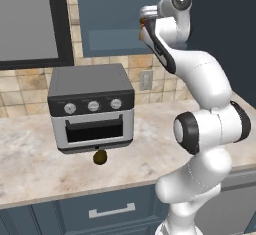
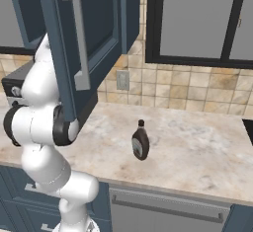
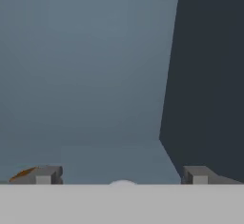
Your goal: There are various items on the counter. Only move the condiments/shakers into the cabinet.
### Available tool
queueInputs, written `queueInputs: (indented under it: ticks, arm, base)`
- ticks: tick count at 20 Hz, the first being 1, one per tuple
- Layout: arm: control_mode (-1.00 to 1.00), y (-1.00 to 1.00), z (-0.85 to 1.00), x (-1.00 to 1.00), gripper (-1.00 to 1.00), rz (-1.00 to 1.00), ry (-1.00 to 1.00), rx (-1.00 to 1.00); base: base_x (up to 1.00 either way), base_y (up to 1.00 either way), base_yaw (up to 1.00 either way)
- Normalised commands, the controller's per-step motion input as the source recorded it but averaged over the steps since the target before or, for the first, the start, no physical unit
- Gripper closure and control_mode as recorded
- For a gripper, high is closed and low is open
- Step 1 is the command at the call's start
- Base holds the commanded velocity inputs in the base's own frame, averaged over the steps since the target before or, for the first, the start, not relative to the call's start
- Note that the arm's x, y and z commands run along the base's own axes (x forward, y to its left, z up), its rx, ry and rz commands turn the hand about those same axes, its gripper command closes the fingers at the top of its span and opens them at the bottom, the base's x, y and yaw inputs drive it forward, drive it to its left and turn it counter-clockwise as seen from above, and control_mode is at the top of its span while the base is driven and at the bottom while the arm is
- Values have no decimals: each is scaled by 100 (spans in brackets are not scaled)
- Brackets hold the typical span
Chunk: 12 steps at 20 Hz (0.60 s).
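- The claw (image 3: pixel 121 175) is spread wide inside the blue-grey cabinet (image 3: pixel 86 75), pinching nothing.
- One syrup bottle (image 2: pixel 141 140) stands upright on the counter (image 2: pixel 197 152).
- One round fruit (image 1: pixel 100 157) sits by one toaster oven (image 1: pixel 91 106).

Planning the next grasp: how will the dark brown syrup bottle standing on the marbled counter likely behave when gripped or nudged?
The dark brown syrup bottle is tall on a narrow base, so a high nudge probably tips it. Its smooth rounded body may slip; gripping mid-body seems safest.
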Motion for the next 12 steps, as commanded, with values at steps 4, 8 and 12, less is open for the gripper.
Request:
queueInputs:
  ticks: [4, 8, 12]
  arm:
    - [-100, 7, 0, -99, -100, -3, -24, -1]
    - [-100, 22, -23, -100, -100, -7, -4, 0]
    - [-100, 73, -57, -100, -100, -8, 11, 0]
  base:
    - [0, 0, 0]
    - [0, 0, 0]
    - [0, 0, 0]
